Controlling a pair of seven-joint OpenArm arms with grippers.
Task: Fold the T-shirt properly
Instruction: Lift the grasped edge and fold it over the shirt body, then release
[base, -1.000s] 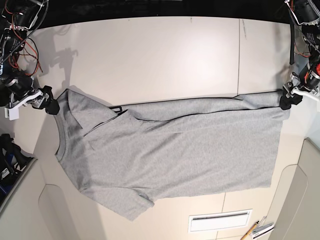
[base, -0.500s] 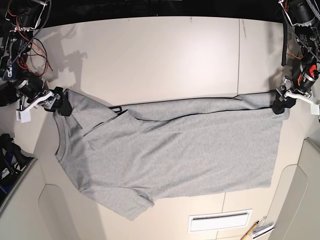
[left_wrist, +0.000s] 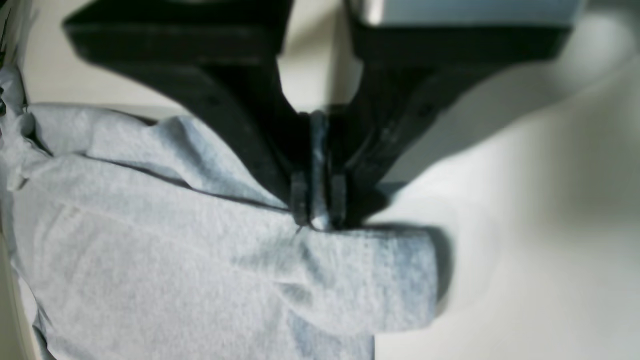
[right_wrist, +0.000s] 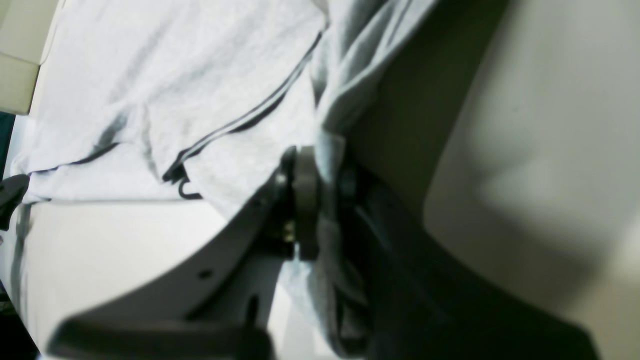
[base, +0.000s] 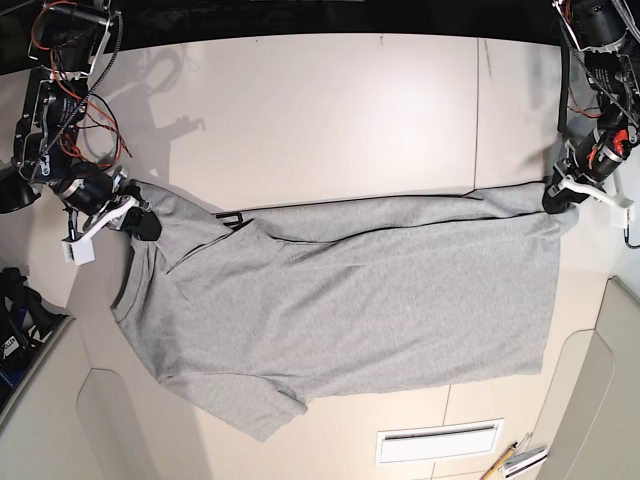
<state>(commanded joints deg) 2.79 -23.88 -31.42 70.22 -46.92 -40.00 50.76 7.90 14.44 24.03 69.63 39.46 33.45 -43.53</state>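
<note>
The grey T-shirt (base: 380, 310) spreads from mid-table toward the near edge of the white table (base: 330, 110), its far side pinched at opposite ends by the left gripper (base: 552, 208) and right gripper (base: 150, 232), a wide grip probably meant to keep that side level for folding.

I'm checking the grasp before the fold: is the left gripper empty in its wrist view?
No, a ridge of the T-shirt is pinched between the closed fingertips of the left gripper.
</note>
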